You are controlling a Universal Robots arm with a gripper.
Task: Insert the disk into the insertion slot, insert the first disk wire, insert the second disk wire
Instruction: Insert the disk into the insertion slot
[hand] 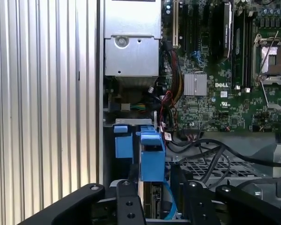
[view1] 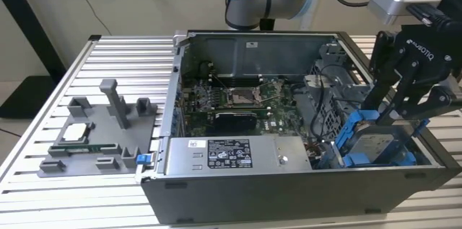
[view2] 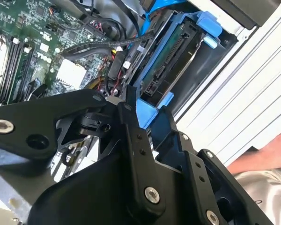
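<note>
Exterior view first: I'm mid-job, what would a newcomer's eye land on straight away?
The black gripper at the exterior view's right, clamped on the flat silver-grey disk in a bright blue plastic carrier, which stands tilted inside the open grey metal computer case. That case sits on the ribbed aluminium table, with its green motherboard exposed.

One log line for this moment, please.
gripper: fingers shut on disk | disk: tilted, partly in insertion slot | disk connector: no wire attached
</note>
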